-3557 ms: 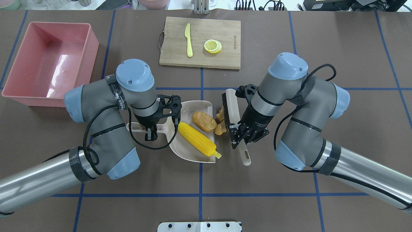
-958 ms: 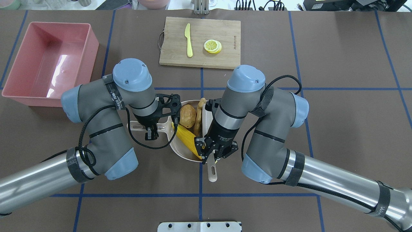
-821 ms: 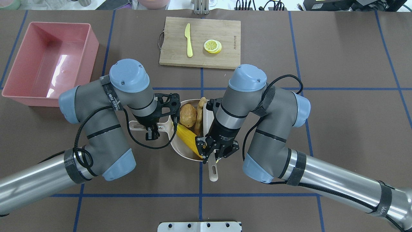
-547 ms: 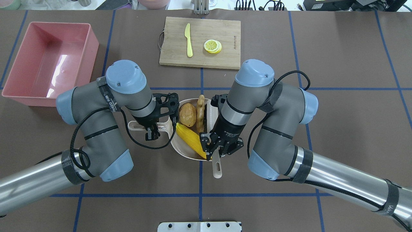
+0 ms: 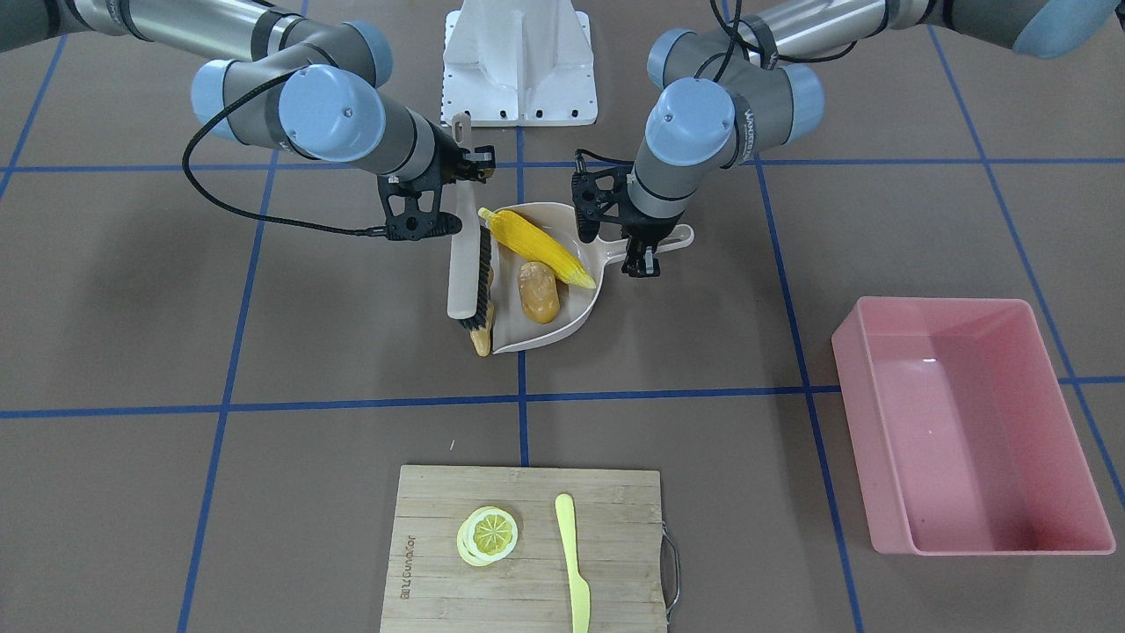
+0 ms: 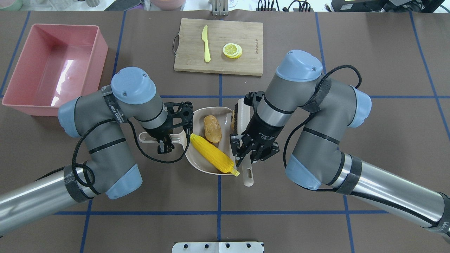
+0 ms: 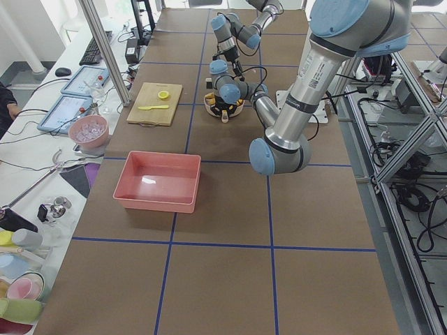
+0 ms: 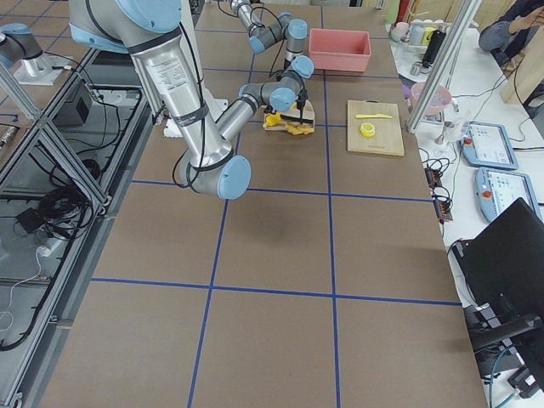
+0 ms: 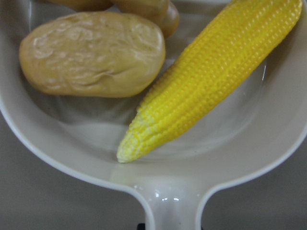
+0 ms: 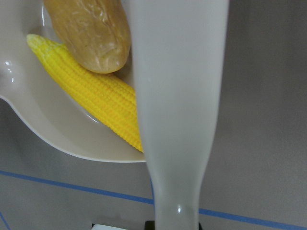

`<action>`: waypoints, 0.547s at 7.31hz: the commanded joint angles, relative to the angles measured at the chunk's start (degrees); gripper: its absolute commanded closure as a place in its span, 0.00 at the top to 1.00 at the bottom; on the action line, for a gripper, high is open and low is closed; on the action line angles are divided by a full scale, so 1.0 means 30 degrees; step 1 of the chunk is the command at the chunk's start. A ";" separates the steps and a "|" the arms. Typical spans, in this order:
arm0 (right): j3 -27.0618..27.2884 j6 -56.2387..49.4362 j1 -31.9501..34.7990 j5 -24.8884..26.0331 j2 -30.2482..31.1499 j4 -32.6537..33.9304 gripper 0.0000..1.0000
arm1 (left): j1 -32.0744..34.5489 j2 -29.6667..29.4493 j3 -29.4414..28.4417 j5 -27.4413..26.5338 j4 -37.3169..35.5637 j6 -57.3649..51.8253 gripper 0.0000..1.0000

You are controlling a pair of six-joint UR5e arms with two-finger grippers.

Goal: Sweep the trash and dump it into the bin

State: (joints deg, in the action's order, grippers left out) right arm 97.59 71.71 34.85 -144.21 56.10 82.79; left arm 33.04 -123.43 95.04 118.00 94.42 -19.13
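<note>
Now: left tool (image 6: 164,143) clamped on dustpan (image 6: 197,162) handle, right tool (image 6: 243,159) clamped on brush (image 5: 459,264) handle. Corn (image 6: 212,153), potato (image 6: 212,129) likely hard, light, roll-prone; keep handle grip, carry level to bin (image 6: 103,49).

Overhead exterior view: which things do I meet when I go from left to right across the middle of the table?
pink bin → left gripper → potato → brush

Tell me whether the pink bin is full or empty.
Empty: the pink bin shows only a bare floor; the corn and potato lie in the dustpan.
</note>
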 commanded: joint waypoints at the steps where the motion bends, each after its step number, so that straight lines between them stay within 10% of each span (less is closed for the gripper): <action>1: 0.0369 0.0002 0.0220 -0.0006 0.0051 0.0295 0.00 | 0.0002 0.0301 0.0018 -0.0017 0.0689 0.0194 0.00; 4: 0.0340 -0.1017 0.0338 0.0110 0.1508 0.0034 0.00 | 0.0002 0.0449 0.0018 -0.0017 0.1103 0.0427 0.00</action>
State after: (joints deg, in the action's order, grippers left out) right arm 98.70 70.52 35.79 -144.15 58.23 83.40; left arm 33.04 -122.15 95.10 117.95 97.42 -18.21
